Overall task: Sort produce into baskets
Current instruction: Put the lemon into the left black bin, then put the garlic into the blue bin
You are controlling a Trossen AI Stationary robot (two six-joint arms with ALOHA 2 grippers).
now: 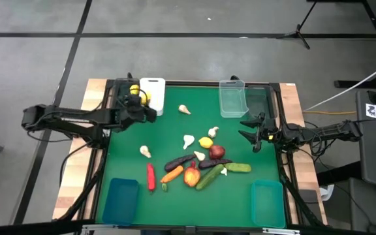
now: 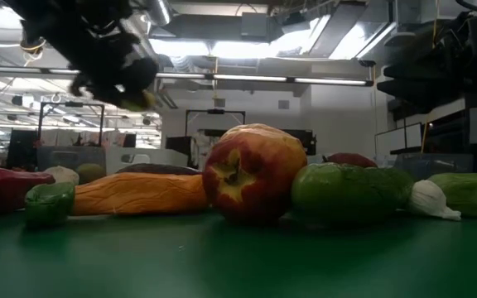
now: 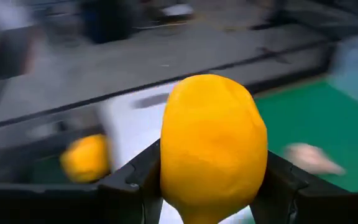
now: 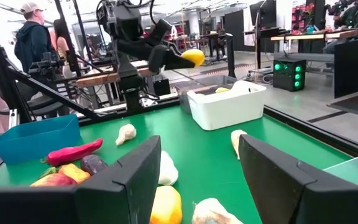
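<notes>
Progress: early, judged from the layout. One lemon (image 1: 134, 89) already lies in the dark basket left of the white one; a second is on its way; nearly all other produce is unsorted.
Left gripper (image 1: 140, 108): closed on a yellow lemon (image 3: 213, 146), pinched between both fingers and raised above the mat, as the right wrist view shows (image 4: 193, 57).
Held lemon relative to basket: at the white basket's left edge in the high view. Whether it is fully over the opening cannot be told.
Right gripper (image 1: 252, 135): fingers about half open, holding nothing, at the right side of the green mat (image 1: 175, 202), just in front of the clear basket (image 1: 233, 98).
Central pile: a third lemon (image 1: 205, 142), a round red fruit (image 1: 217, 152), two dark eggplants (image 1: 179, 161), an orange carrot (image 1: 172, 174), a red-and-yellow fruit (image 1: 192, 175) and cucumbers (image 1: 238, 168) lie close together, several touching.
Loose pieces: garlic bulbs (image 1: 185, 109) lie scattered between the pile and the white basket; a red chili (image 1: 151, 176) sits left of the pile.
Teal baskets: one at the near left corner (image 1: 120, 200), one at the near right (image 1: 267, 203); both appear unfilled.
Clear basket: appears to hold nothing.
Remaining: release the held lemon, then the third lemon and every other kind.
</notes>
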